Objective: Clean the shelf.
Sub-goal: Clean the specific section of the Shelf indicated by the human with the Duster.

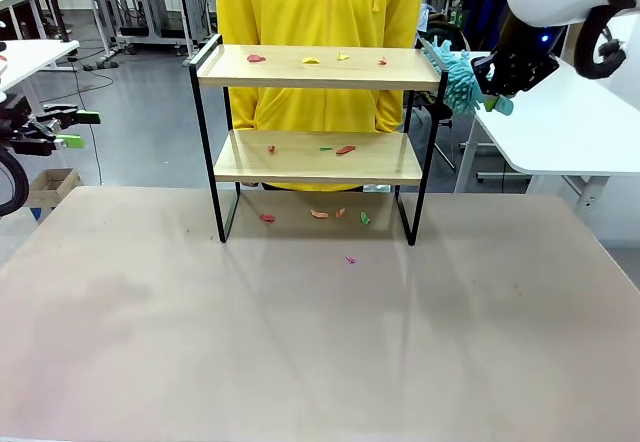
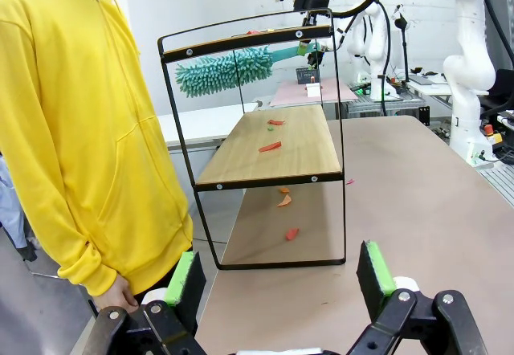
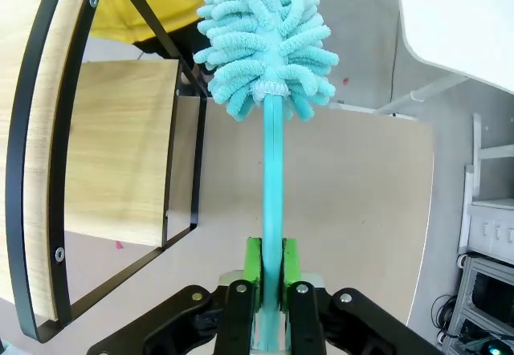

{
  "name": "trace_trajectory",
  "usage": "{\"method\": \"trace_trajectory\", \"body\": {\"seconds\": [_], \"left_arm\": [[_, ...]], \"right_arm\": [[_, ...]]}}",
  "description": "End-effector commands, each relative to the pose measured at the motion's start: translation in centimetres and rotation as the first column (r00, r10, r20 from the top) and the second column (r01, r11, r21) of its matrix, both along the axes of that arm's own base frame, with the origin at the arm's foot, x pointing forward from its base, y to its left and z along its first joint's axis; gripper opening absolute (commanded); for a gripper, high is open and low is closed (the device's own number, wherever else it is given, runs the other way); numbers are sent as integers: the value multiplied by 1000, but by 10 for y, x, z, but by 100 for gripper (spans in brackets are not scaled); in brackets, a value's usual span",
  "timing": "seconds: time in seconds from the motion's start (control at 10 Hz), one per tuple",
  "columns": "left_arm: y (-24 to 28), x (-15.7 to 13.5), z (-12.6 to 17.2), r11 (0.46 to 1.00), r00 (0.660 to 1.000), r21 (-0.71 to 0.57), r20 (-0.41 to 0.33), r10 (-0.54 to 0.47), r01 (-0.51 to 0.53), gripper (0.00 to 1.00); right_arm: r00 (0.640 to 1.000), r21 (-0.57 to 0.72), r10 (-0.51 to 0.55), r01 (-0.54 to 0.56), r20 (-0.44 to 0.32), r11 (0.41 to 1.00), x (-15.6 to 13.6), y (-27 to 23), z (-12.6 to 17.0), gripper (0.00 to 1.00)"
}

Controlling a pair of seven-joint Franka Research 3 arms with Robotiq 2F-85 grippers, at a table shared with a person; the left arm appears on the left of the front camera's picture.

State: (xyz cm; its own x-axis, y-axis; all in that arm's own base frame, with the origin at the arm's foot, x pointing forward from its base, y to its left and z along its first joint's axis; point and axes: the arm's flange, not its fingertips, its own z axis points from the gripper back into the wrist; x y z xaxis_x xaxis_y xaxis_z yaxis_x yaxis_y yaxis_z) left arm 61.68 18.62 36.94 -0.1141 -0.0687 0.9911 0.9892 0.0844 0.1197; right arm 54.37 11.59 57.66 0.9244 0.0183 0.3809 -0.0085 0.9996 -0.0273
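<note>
Right pincer [image 3: 271, 250]: my jaws are closed tight on the thin handle of the teal duster [image 3: 265, 42], which runs straight out from between them. I hold it at the right end of the shelf [image 1: 290, 70], level with the top board. The fluffy head sits just beside the raised side rail there. I cannot tell whether it touches the rail.

Left pincer [image 2: 281, 279]: jaws as wide apart as they go, nothing between them. It hangs well off to the left of the shelf, facing its left end.

The shelf stands upright on the brown table [image 1: 300, 342]. Small coloured scraps [image 1: 311, 60] lie on its top board and its lower board, with more on the table under and just in front of it. A person in a yellow hoodie [image 1: 320, 2] stands close behind the shelf.
</note>
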Motion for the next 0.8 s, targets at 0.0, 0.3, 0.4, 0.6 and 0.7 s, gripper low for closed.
{"method": "trace_trajectory", "body": {"seconds": [0.0, 0.3, 0.4, 0.6, 0.7], "left_arm": [[0, 0, 2, 1000, 1000, 2, 3, -3, 3, 100], [0, 0, 2, 1000, 1000, 2, 3, -3, 3, 100], [0, 0, 2, 1000, 1000, 2, 3, -3, 3, 100], [0, 0, 2, 1000, 1000, 2, 3, -3, 3, 100], [0, 0, 2, 1000, 1000, 2, 3, -3, 3, 100]], "right_arm": [[1000, 6, 25, -26, 16, 1000, -1, -1, 4, 0], [994, -81, 80, -86, -78, 993, -19, -50, 20, 13], [986, -121, 116, -131, -120, 984, -28, -76, 30, 13], [943, -172, 226, -272, -243, 947, -54, -123, 51, 13], [898, -140, 315, -369, -306, 919, -64, -144, 61, 13]]}}
